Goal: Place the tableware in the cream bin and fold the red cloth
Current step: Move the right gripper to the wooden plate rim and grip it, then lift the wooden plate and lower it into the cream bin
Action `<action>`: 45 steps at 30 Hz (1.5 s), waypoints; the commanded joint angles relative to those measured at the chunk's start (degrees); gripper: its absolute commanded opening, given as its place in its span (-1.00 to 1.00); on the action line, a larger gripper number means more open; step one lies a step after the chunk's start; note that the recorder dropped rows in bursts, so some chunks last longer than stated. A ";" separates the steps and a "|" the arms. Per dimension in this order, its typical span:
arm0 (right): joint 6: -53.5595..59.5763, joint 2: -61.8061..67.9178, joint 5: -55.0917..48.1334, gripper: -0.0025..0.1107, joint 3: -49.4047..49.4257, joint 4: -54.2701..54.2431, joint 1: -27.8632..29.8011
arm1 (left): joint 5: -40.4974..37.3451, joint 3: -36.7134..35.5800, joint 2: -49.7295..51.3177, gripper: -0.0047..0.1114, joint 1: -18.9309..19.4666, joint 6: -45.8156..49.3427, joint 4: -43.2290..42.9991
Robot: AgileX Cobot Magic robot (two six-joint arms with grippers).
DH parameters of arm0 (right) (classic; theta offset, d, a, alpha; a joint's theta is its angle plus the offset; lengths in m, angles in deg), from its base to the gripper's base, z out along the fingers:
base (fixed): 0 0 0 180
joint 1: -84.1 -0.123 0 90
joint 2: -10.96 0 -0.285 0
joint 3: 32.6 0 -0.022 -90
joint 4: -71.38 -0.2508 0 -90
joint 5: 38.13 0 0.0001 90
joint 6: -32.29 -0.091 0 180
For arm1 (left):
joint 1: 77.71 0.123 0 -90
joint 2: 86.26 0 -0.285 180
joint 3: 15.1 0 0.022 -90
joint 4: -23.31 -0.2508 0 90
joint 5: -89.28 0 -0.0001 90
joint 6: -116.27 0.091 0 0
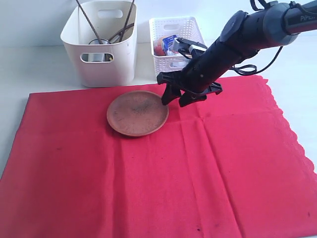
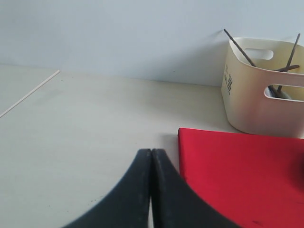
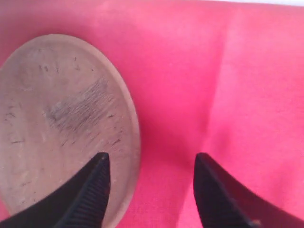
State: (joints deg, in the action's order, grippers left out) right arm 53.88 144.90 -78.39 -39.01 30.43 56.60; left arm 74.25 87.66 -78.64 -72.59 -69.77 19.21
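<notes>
- Red cloth (image 1: 148, 178): spread flat, unfolded, over most of the worktop (image 1: 39, 74). Its scalloped edge runs along the right side in the exterior view, and creases cross its middle.
- Round brown clay plate (image 1: 137, 113): lies right way up on the cloth, near the cloth's far edge and about halfway along it. Nothing is on it, and its face is scuffed and scratched.
- Cream bin (image 1: 106, 69): stands on bare worktop toward the far left, just beyond the cloth's far edge and close behind the plate.
- In the bin: dark chopsticks (image 1: 88, 22) lean out above the rim. A steel item (image 1: 98, 57) shows through the front cut-out handle; cannot tell which piece it is.
- White lattice basket (image 1: 171, 29): just beside the bin on its right, at the far edge of the worktop. It holds coloured food packs, partly hidden by the right arm.
- Right gripper (image 1: 174, 99): comes in from the far right, low over the plate's right rim, released and empty.
- Right wrist view: the right gripper (image 3: 152, 159) has its jaws wide apart. One finger (image 3: 95, 190) is over the plate (image 3: 61, 128) just inside the rim, the other over bare cloth (image 3: 228, 71). Cannot tell whether either finger touches.
- Left gripper (image 2: 151, 190): clenched, both fingers pressed together, grasping nothing. It hangs over bare worktop (image 2: 85, 133) just beside the left edge of the cloth (image 2: 237, 171). The bin (image 2: 251, 104) is well beyond it.
</notes>
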 commanded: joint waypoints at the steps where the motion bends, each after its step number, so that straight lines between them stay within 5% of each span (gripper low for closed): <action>1: 2.31 -0.21 0.10 -0.02 0.21 0.49 -1.62 | 0.26 0.02 0.17 -0.89 0.23 -0.14 0.17; 13: 4.21 2.98 1.42 -0.10 0.21 0.70 -4.31 | 0.26 0.02 0.17 -0.89 0.23 -0.14 0.17; 22: 4.68 0.84 0.31 -0.96 -0.32 0.69 -4.17 | 0.26 0.02 0.17 -0.89 0.23 -0.14 0.17; 36: 1.94 -8.19 -5.80 -0.96 -13.63 -5.77 -3.15 | 0.26 0.02 0.17 -0.89 0.23 -0.14 0.17; 45: 2.47 -1.46 13.26 -0.96 -21.89 -18.17 -3.28 | 0.26 0.02 0.17 -0.89 0.23 -0.14 0.17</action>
State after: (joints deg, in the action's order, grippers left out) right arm 55.93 140.75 -72.25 -59.13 15.38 53.21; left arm 74.25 87.66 -78.64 -72.59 -69.77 19.21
